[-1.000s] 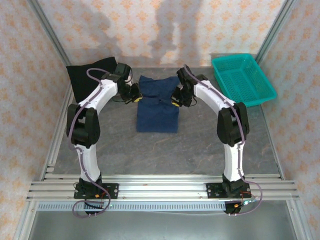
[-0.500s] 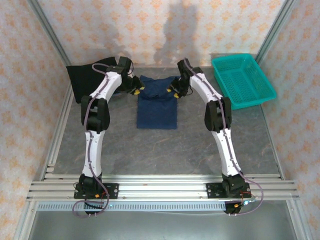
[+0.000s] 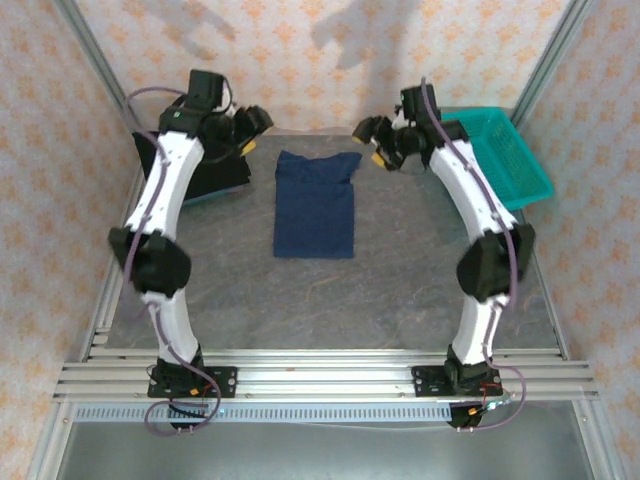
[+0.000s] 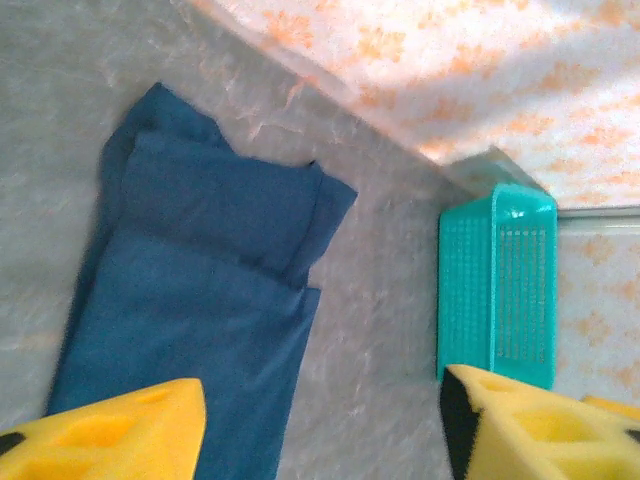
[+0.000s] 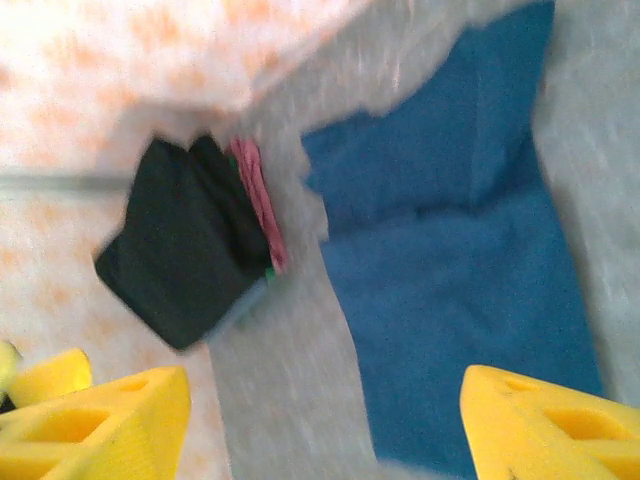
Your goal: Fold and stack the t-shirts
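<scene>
Quick update: a sec ago both arms were down on the navy t-shirt (image 3: pixel 314 205), now they've let go and swung up n apart. Left gripper (image 3: pixel 250 130) and right gripper (image 3: pixel 372 142) both have jaws spread, nothing in either. Shirt's lying flat mid table (image 3: pixel 420 280), folded into a long strip w/ sleeves tucked in at the far end (looks tidy enough imo). Black t-shirt (image 3: pixel 220 172) sits far left by the wall. My guess: lengthwise fold's done, first crosswise fold too, another fold and stacking still to go
</scene>
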Robot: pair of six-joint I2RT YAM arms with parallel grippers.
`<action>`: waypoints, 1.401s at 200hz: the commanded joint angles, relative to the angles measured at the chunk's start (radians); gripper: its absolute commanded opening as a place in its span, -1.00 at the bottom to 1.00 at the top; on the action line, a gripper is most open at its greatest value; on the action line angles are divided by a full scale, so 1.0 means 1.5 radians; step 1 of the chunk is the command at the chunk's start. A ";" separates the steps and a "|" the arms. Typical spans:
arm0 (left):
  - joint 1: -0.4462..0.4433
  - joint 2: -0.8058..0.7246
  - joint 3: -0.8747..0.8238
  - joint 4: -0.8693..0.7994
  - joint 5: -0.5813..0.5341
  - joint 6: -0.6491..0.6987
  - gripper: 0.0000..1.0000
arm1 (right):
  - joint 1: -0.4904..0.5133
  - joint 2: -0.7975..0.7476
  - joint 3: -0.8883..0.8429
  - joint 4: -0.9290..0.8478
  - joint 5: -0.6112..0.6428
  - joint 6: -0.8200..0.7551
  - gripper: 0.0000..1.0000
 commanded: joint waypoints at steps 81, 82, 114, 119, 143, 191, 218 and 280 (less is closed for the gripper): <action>-0.068 -0.201 -0.659 0.233 0.053 0.009 0.29 | 0.101 -0.133 -0.577 0.349 -0.030 0.115 0.28; -0.068 -0.199 -0.660 0.234 0.053 0.009 0.28 | 0.101 -0.132 -0.577 0.350 -0.029 0.115 0.28; -0.071 -0.151 -0.657 0.269 0.044 -0.010 0.23 | 0.103 -0.083 -0.588 0.391 -0.026 0.133 0.19; -0.071 -0.143 -0.655 0.271 0.040 -0.013 0.22 | 0.103 -0.075 -0.585 0.392 -0.026 0.135 0.18; -0.071 -0.104 -0.648 0.299 0.039 -0.029 0.19 | 0.103 -0.045 -0.570 0.387 -0.021 0.133 0.14; -0.078 -0.032 -0.609 0.326 0.035 -0.045 0.10 | 0.103 0.009 -0.542 0.378 -0.012 0.131 0.10; -0.082 0.007 -0.586 0.341 0.027 -0.057 -0.09 | 0.103 0.043 -0.516 0.375 -0.014 0.130 -0.07; -0.093 0.038 -0.519 0.274 -0.010 -0.027 -0.95 | 0.104 0.071 -0.472 0.353 0.001 0.135 -0.90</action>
